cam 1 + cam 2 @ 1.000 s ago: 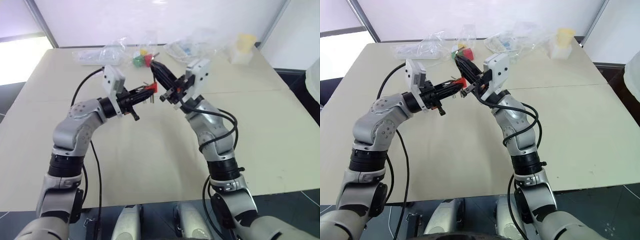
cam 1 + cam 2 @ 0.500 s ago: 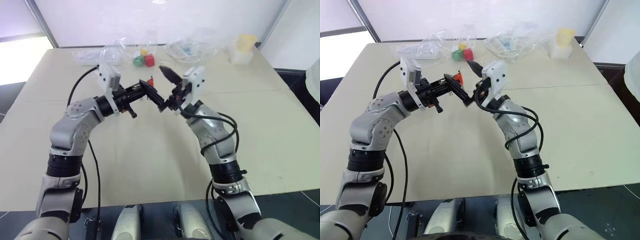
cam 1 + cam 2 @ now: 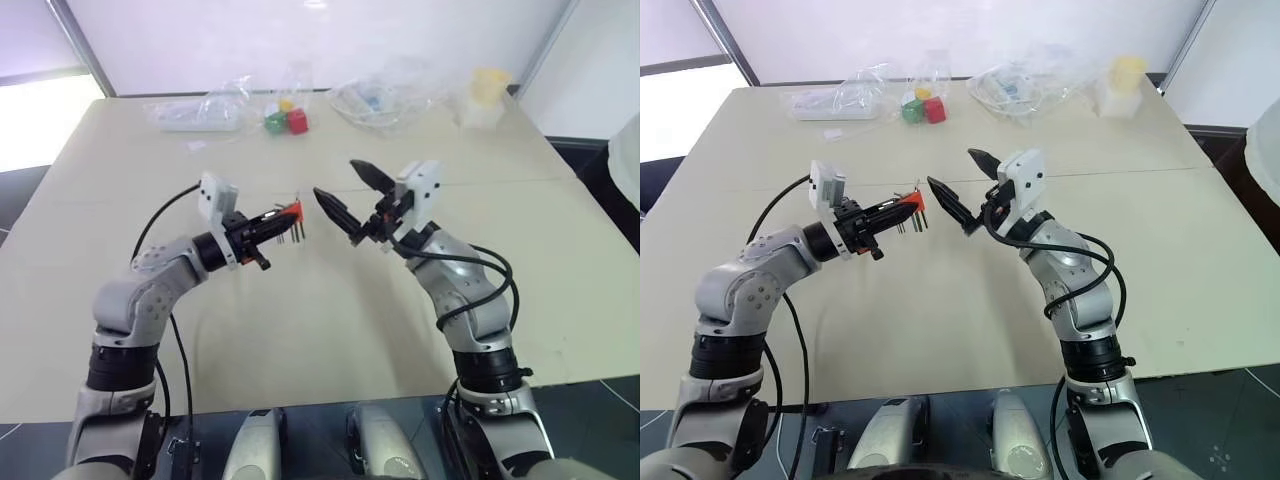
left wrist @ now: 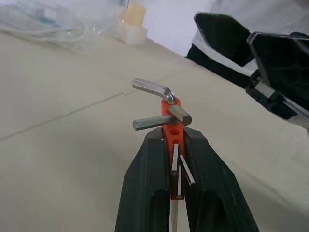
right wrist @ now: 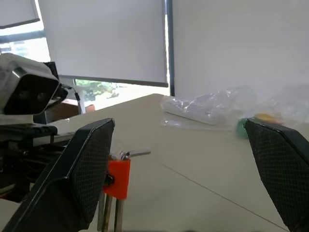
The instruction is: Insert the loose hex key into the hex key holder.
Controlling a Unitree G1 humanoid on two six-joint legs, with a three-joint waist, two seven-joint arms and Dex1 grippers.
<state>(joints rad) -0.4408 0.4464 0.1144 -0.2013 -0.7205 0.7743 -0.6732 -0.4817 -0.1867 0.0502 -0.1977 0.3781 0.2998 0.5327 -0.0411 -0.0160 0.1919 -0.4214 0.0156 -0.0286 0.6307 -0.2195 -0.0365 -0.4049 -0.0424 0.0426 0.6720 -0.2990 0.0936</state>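
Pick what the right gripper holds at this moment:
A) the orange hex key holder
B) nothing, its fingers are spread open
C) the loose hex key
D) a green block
B: the right gripper stands wide open and empty, while the left gripper clamps the hex key holder.

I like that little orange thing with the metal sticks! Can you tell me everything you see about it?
The orange holder is a small plastic block with holes, pinched between the two black fingers of the left end effector, up above the table. Thin grey metal keys stick out of it, and one bigger bent key sits at its tip. The right end effector is open beside it, not touching.
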